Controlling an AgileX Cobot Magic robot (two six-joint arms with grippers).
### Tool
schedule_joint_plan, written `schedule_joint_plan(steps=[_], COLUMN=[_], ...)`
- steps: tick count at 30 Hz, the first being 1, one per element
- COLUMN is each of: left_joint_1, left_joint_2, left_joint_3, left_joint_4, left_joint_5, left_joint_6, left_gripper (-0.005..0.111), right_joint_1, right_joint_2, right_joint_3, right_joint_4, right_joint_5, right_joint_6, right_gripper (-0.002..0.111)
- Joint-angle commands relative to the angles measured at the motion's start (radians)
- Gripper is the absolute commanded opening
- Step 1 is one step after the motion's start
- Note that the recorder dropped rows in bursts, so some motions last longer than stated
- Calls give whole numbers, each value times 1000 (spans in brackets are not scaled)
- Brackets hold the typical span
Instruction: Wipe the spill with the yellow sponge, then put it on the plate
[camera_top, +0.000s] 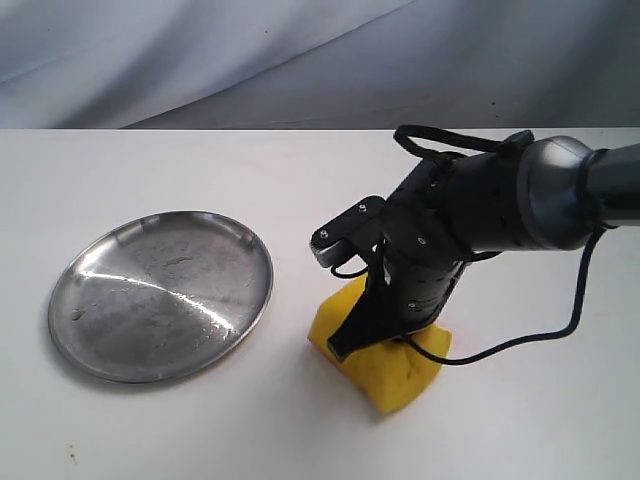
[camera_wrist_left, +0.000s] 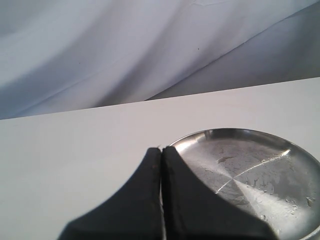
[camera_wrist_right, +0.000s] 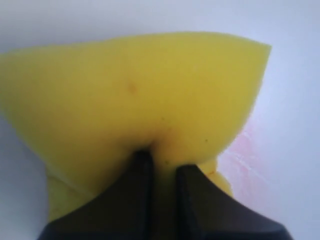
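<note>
My right gripper is shut on the yellow sponge, pinching it so the foam bulges, and presses it down on the white table right of the plate. In the right wrist view the squeezed sponge fills the frame around the gripper. A pinkish smear shows on the table beside the sponge. This is the spill, partly in view. The round silver plate lies empty, just beyond my left gripper, which is shut on nothing.
The white table runs back to a grey-blue cloth backdrop. A small dark speck lies near the front left edge. The right arm's black cable loops over the table to the right of the sponge.
</note>
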Motion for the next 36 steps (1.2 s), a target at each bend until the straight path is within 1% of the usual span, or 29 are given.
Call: schedule_joint_plan(steps=[1, 4, 6, 8, 10, 14, 16, 19, 24, 27, 29, 31, 36], left_joint_1=[1, 1, 1, 1, 1, 1, 1, 1, 1, 1, 1, 1, 1], left_joint_2=[-3, -3, -3, -3, -3, -3, -3, -3, -3, -3, -3, -3, -3], left_joint_3=[-1, -1, -1, -1, -1, -1, -1, -1, -1, -1, -1, -1, -1], left_joint_4=[-2, -2, -2, -2, -2, -2, -2, -2, -2, -2, -2, -2, -2], left_joint_5=[-6, -6, -6, -6, -6, -6, -6, -6, -6, -6, -6, -6, -6], left_joint_6=[-8, -8, -8, -8, -8, -8, -8, -8, -8, -8, -8, -8, -8], left_gripper=[0, 0, 0, 0, 0, 0, 0, 0, 0, 0, 0, 0, 0], right_joint_1=[68, 194, 257, 281, 282, 214, 160, 56, -87, -109, -90, -43, 127], right_joint_2=[18, 18, 18, 18, 18, 18, 18, 18, 18, 18, 18, 18, 18], right_joint_3=[7, 7, 7, 7, 7, 7, 7, 7, 7, 7, 7, 7, 7], right_joint_4=[138, 266, 271, 266, 266, 156, 107, 76, 77, 153, 231, 307, 433], right_joint_5=[48, 20, -8, -16, -18, -16, -3, 26, 67, 81, 83, 81, 73], right_joint_6=[-147, -234, -234, -234, -234, -167, -117, -100, -72, -90, -163, -223, -327], right_gripper=[0, 0, 0, 0, 0, 0, 0, 0, 0, 0, 0, 0, 0])
